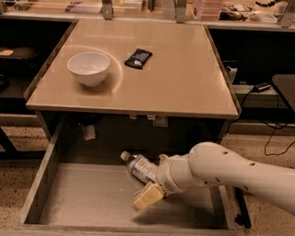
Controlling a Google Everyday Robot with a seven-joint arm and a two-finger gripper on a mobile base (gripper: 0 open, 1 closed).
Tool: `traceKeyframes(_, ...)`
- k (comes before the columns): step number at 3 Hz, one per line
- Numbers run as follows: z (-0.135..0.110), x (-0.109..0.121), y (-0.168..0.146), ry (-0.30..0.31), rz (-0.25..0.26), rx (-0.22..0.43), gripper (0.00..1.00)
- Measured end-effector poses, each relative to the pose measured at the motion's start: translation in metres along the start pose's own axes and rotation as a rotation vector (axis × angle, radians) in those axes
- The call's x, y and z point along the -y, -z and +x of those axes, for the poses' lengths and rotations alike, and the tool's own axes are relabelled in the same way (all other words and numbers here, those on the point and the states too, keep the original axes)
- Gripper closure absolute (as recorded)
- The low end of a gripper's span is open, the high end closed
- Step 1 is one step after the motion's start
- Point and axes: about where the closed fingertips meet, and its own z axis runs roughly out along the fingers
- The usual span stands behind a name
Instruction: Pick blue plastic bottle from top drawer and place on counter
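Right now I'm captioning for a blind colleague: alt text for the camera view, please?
The gripper is at the blue plastic bottle inside the open top drawer; a white bowl and black packet sit on the counter.

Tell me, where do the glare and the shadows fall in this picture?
Camera view: warm light glares off the glossy counter beside the white bowl; the gripper, low in the top drawer by the blue plastic bottle, throws a dark shadow on the drawer floor.

Blue plastic bottle (140, 166) lies in the open top drawer (85, 199), base at the tool (155, 177).
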Motion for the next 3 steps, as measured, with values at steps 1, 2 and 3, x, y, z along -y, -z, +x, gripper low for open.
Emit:
traceKeyframes(1, 0.0000, 0.0007, -0.0004, -0.002, 0.002, 0.001, 0.16)
traceKeyframes(2, 0.0000, 0.0007, -0.0004, -0.002, 0.002, 0.001, 0.40)
traceKeyframes(3, 0.0000, 0.0007, -0.0004, -0.002, 0.002, 0.001, 0.63)
